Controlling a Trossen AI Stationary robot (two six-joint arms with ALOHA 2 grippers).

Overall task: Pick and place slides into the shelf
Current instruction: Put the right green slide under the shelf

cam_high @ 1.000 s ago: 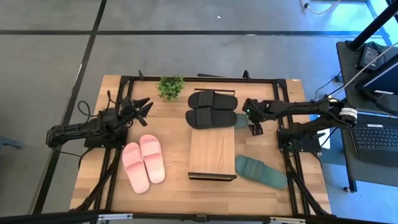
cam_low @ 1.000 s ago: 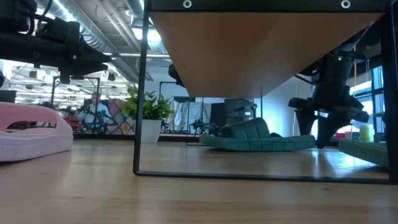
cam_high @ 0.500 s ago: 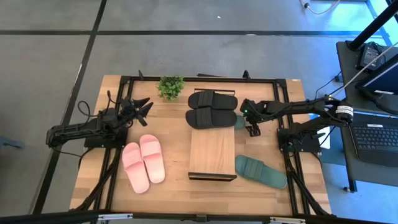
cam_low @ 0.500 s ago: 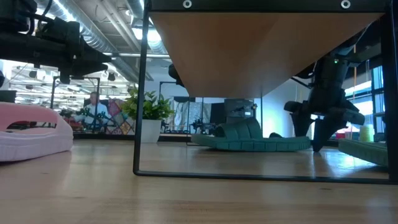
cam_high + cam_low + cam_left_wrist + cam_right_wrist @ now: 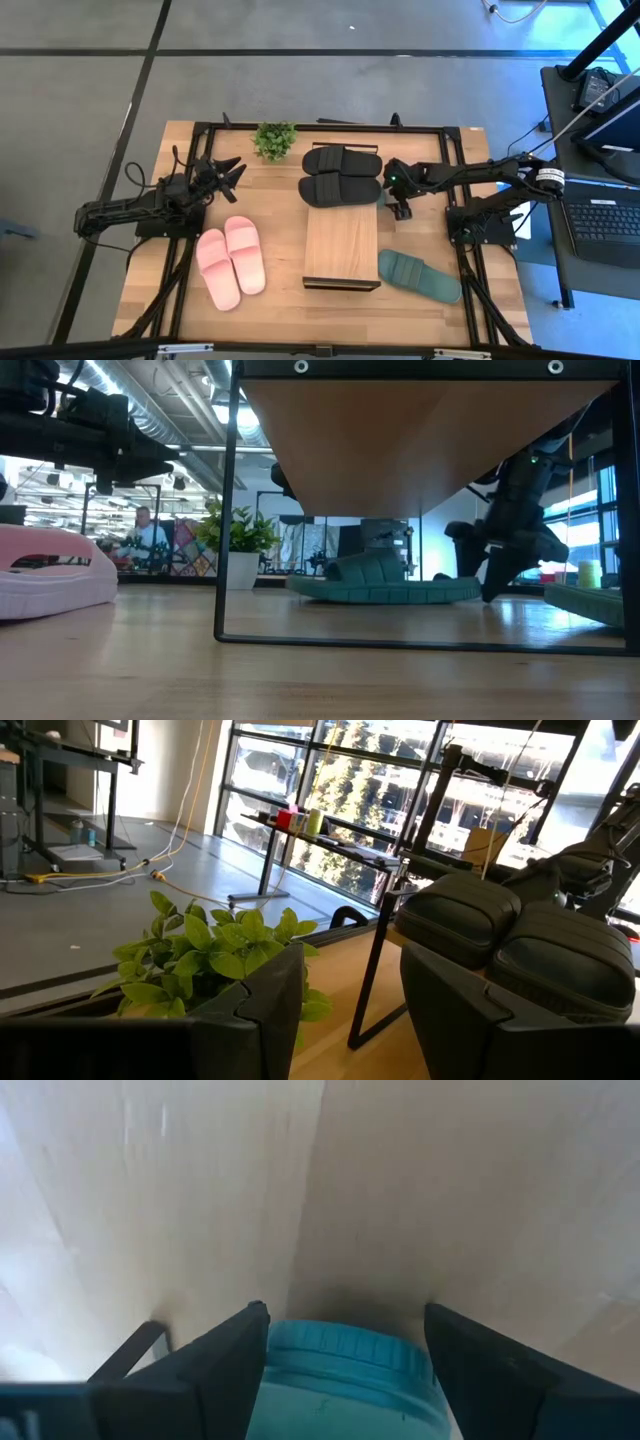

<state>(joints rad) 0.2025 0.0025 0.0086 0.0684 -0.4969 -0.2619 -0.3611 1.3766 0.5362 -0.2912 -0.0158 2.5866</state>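
Right end effector (image 5: 400, 207) sits at the shelf's right edge near its far end, pointing down, fingers spread wide with one dark green slide (image 5: 380, 578) between them; in the right wrist view the slide's heel (image 5: 345, 1380) fills the gap between the two dark fingers (image 5: 225, 1370), touching or nearly touching them, cannot tell if it is actually clamped. In the high view that slide is hidden under the shelf, in the low view it lies flat on the surface beneath the plank top, with the right arm coming down just beside its right end. Shelf (image 5: 342, 244) stands mid-surface, light plank top, dark frame, long axis running near to far. Second dark green slide (image 5: 419, 275) lies flat on the surface just right of the shelf's near end, angled, apart from the end effector. Black pair (image 5: 341, 176) sits side by side at the shelf's far end, both slides resting on top of the plank. Pink pair (image 5: 231, 260) lies together on the surface left of the shelf, well apart from it. Left end effector (image 5: 228, 173) waits at the far left of the surface, fingers parted and holding nothing, near a small potted plant (image 5: 275, 140). Left wrist view shows the plant (image 5: 215, 950) and the black slides (image 5: 515, 945) ahead of it. A person (image 5: 143, 535) shows far back in the room in the low view.
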